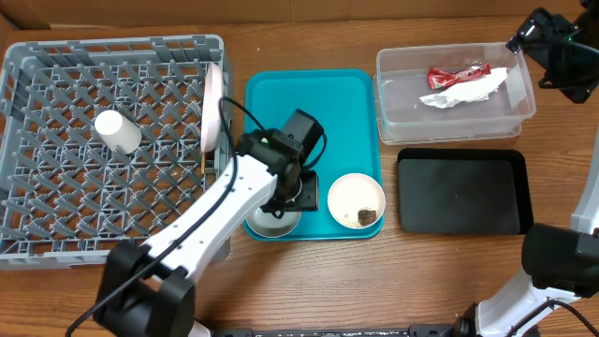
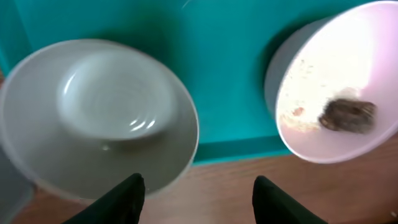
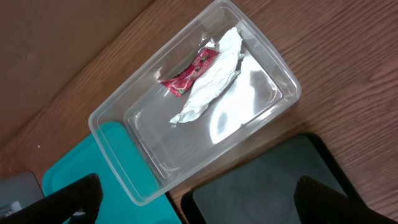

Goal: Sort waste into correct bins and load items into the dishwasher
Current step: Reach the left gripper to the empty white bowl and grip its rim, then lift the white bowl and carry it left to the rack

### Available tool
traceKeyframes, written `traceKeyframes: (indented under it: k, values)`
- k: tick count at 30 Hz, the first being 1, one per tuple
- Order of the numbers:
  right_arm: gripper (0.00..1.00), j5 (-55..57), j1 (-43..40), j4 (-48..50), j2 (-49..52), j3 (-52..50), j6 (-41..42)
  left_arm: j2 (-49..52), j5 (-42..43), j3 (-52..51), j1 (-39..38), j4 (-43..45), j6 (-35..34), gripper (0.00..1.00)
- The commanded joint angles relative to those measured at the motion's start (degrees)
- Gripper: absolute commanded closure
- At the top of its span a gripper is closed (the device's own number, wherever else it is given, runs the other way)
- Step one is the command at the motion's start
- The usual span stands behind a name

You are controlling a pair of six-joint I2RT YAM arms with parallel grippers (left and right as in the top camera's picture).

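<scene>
My left gripper is open and empty, low over the front edge of the teal tray. Its left finger is at the rim of the grey metal bowl. The small white bowl to the right holds the brown food chunk and pale crumbs. Overhead, the bowl lies partly under the left arm, beside the white bowl. The grey rack holds the white cup and the plate on edge. My right gripper is open, high above the clear tub, which holds the red wrapper and napkin. I cannot make out the chopsticks.
The black tray lies in front of the clear tub, right of the teal tray. The left arm reaches across the gap between rack and teal tray. The right arm hangs at the far right corner.
</scene>
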Motion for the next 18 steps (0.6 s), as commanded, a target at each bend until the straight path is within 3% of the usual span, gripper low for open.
traceKeyframes:
  k: [1, 7, 8, 11, 14, 18]
  values:
    - [0.00, 0.09, -0.13, 0.31, -0.31, 0.87, 0.24, 3.43, -2.47, -2.38, -2.25, 1.31, -1.62, 0.41]
    - [0.00, 0.09, -0.13, 0.31, -0.31, 0.87, 0.24, 10.01, -5.75, -2.45, -5.25, 1.46, -2.67, 0.43]
    - [0.00, 0.09, -0.13, 0.31, -0.31, 0.87, 0.24, 10.56, -5.75, -2.45, -5.25, 1.46, -2.67, 0.48]
    - [0.00, 0.09, -0.13, 0.31, -0.31, 0.87, 0.24, 10.69, -5.77, -2.23, -5.25, 1.64, -2.64, 0.78]
    - [0.00, 0.09, -0.13, 0.31, -0.31, 0.87, 0.24, 10.67, -5.73, -1.01, -5.25, 0.85, -2.40, 0.96]
    - [0.00, 0.09, -0.13, 0.31, -0.31, 0.87, 0.24, 10.67, -5.79, 5.79, -5.22, -4.83, -0.74, 0.96]
